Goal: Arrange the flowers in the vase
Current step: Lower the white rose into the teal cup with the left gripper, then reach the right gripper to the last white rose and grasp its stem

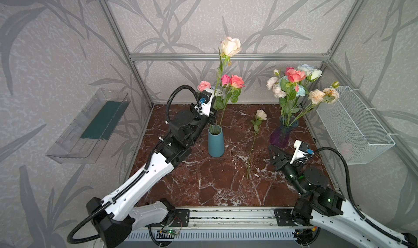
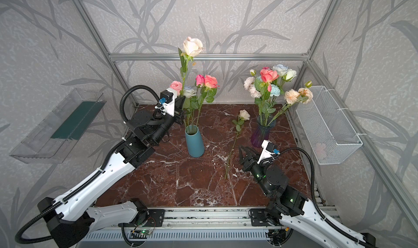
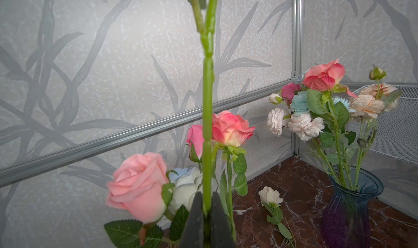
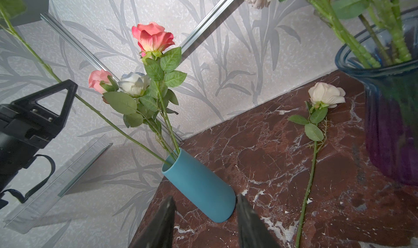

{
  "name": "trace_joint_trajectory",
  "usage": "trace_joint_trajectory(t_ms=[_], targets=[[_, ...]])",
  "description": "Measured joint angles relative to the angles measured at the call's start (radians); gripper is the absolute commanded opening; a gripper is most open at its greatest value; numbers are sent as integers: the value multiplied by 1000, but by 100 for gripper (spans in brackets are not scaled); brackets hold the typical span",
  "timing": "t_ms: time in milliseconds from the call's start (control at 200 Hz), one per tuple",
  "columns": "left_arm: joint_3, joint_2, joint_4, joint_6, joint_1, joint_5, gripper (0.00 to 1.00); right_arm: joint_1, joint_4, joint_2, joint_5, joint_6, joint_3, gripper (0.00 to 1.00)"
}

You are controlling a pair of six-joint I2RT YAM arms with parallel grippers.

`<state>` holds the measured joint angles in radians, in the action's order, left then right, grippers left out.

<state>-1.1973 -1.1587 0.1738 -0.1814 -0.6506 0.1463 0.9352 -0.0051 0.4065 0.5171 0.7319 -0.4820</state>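
left end effector (image 3: 207,196) grips one rose (image 1: 230,46); two vases (image 1: 215,145) (image 1: 280,136) stand.

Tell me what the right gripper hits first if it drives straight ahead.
Most likely the blue vase, whose base shows between the open fingers of the right gripper; depth is unclear, so the tabletop may come first.

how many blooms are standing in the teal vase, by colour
cream rose: 1
light pink rose: 1
deep pink bud: 1
coral rose: 1
white-blue rose: 1
total in the teal vase: 5
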Motion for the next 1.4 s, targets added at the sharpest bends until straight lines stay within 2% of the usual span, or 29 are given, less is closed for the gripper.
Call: trace_joint_trajectory(t_ms=[295, 360, 415, 455, 520, 600, 930, 1015, 1195, 1400], targets=[[166, 11, -2, 114, 18, -34, 0, 0, 11, 47, 1, 1, 18, 46], [195, 14, -7, 131, 18, -48, 11, 0, 13, 54, 1, 1, 22, 46], [210, 18, -13, 141, 18, -56, 16, 0, 15, 58, 1, 1, 24, 46], [219, 25, -19, 150, 18, -60, 24, 0, 15, 58, 1, 1, 24, 46], [236, 42, -31, 162, 18, -62, 43, 0, 17, 58, 0, 1, 24, 47], [245, 63, -43, 166, 18, -62, 52, 0, 18, 58, 0, 1, 24, 46], [245, 154, -92, 176, 18, -60, 58, 0, 17, 86, -1, -1, 22, 47], [249, 193, -110, 183, 18, -64, 59, 0, -33, 124, 6, -10, -11, 49], [328, 366, -113, 215, 18, -72, 62, -13, -218, 299, 64, -30, -188, 51], [496, 525, -68, 226, 17, 24, 70, -166, -332, 553, -35, -20, -291, 51]])
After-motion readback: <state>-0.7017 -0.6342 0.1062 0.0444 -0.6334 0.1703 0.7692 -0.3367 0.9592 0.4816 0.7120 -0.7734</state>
